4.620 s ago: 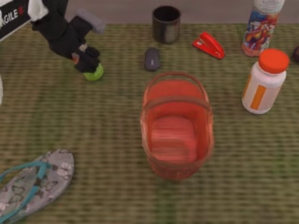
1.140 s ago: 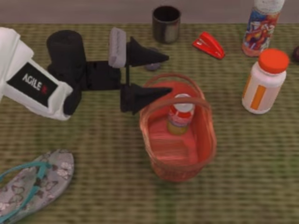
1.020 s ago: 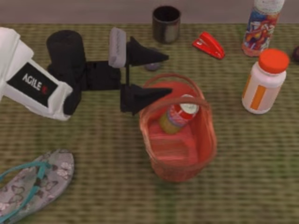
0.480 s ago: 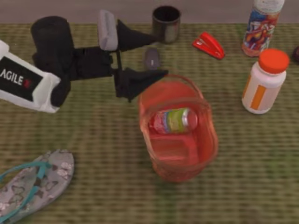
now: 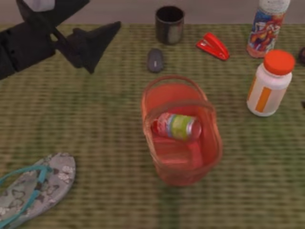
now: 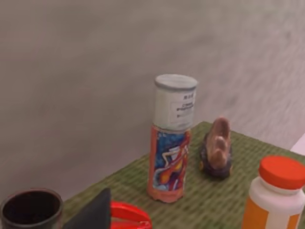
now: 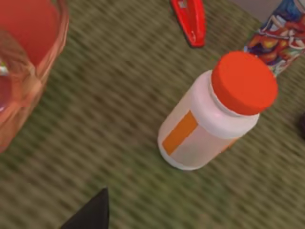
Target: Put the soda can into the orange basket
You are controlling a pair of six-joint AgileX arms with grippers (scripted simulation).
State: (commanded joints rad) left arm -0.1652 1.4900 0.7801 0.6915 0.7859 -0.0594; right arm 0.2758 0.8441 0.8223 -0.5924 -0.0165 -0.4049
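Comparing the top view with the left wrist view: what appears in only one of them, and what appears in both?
Only the top view shows the soda can lying on its side inside the orange basket, the flip-flop, the grey mouse and the open left gripper near the far-left corner. Only the left wrist view shows the brown figurine clearly. Both show the spray can, dark cup, red stapler and orange-capped pill bottle.

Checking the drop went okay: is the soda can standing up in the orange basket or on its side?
On its side. The soda can lies across the orange basket's floor, its side label facing up.
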